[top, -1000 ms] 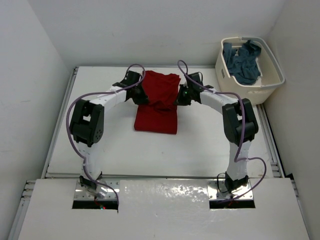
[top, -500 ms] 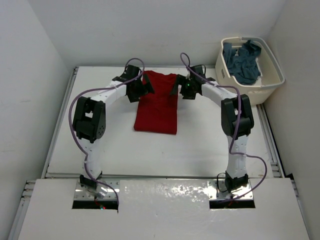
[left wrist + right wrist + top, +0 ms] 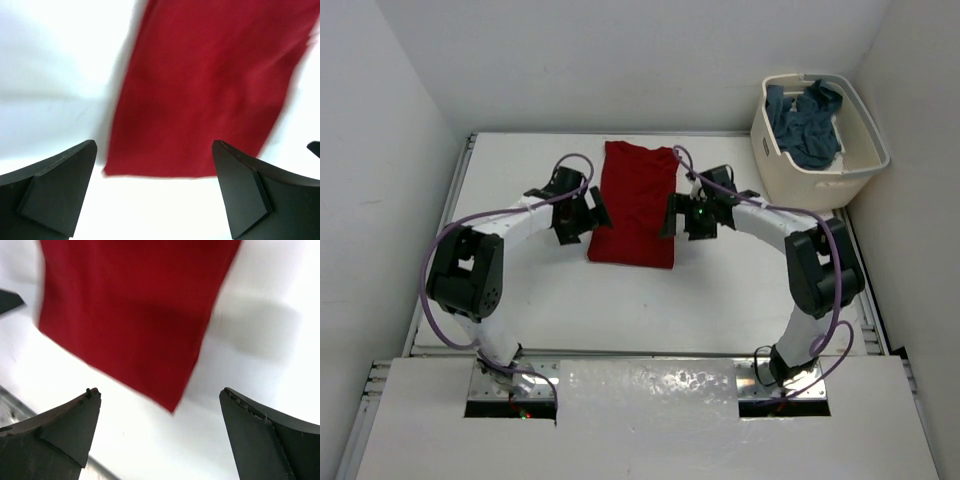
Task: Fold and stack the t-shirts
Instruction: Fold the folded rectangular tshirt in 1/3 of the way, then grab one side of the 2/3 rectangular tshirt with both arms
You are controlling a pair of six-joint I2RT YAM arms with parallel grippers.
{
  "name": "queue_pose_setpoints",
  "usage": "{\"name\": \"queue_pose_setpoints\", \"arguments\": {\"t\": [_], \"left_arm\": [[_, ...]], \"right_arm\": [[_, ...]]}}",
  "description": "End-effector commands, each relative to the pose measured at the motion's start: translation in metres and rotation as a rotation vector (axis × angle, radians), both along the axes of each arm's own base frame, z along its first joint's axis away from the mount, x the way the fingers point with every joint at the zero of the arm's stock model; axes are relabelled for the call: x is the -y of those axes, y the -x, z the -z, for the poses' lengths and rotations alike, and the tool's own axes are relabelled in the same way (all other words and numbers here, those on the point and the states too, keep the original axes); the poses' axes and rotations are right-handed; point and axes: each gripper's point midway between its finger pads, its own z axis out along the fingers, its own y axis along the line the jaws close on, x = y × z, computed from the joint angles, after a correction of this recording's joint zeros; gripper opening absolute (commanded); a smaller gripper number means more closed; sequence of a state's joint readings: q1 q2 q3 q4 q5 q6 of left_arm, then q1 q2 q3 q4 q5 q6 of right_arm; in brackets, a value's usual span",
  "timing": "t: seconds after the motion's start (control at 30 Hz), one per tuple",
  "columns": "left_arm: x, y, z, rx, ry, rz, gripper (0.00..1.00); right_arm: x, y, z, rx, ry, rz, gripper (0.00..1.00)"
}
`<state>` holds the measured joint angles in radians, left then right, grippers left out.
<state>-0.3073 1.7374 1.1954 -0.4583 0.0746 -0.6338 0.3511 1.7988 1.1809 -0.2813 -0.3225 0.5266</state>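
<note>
The red shirt [image 3: 635, 205] lies folded in a long strip on the table [image 3: 740, 290]. The left gripper [image 3: 588, 215] and right gripper [image 3: 670, 215] flank its near end, both spread wide and empty. The blurred wrist views cut off the strip's far end. A blue-grey shirt [image 3: 805, 125] sits crumpled in the basket [image 3: 820, 180], its lower part hidden by the wall.

Bright, even overhead light. In the top view, glare patches the glossy white front panel [image 3: 660, 385] at lower centre. Both wrist views are blurred: the flat red cloth t-shirt [image 3: 210, 90] shows smeared edges, and the white table [image 3: 285, 390] washes out, with a soft grey shadow at upper right.
</note>
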Motion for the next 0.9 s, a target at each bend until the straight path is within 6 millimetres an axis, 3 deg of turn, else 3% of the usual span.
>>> {"name": "queue_pose_setpoints", "arguments": {"t": [0.0, 0.17, 0.23, 0.33, 0.37, 0.4, 0.47, 0.57, 0.67, 0.87], "left_arm": [[-0.008, 0.016, 0.005, 0.003, 0.002, -0.003, 1.00], [-0.012, 0.038, 0.032, -0.064, -0.001, -0.004, 1.00], [-0.010, 0.043, 0.041, -0.072, 0.014, 0.004, 0.94], [-0.008, 0.043, 0.049, -0.085, 0.024, 0.007, 0.73], [-0.006, 0.043, 0.050, -0.089, 0.031, 0.015, 0.61], [-0.004, 0.045, 0.051, -0.100, 0.043, 0.027, 0.55], [-0.005, 0.051, 0.057, -0.123, 0.038, 0.027, 0.45], [-0.007, 0.060, 0.065, -0.137, 0.036, 0.029, 0.34], [-0.006, 0.061, 0.070, -0.144, 0.042, 0.032, 0.32], [-0.001, 0.065, 0.077, -0.158, 0.074, 0.039, 0.16]], "right_arm": [[-0.012, 0.030, 0.008, -0.033, -0.033, -0.033, 0.99], [-0.026, 0.055, 0.029, -0.104, -0.134, 0.003, 0.99], [-0.026, 0.059, 0.038, -0.116, -0.154, 0.031, 0.98], [-0.028, 0.055, 0.044, -0.118, -0.180, 0.068, 0.91], [-0.029, 0.055, 0.046, -0.118, -0.191, 0.076, 0.88], [-0.031, 0.055, 0.047, -0.130, -0.207, 0.087, 0.80], [-0.033, 0.059, 0.051, -0.149, -0.214, 0.087, 0.75], [-0.033, 0.063, 0.058, -0.163, -0.208, 0.101, 0.66], [-0.032, 0.067, 0.063, -0.189, -0.202, 0.110, 0.61], [-0.028, 0.074, 0.078, -0.211, -0.169, 0.134, 0.43]]}}
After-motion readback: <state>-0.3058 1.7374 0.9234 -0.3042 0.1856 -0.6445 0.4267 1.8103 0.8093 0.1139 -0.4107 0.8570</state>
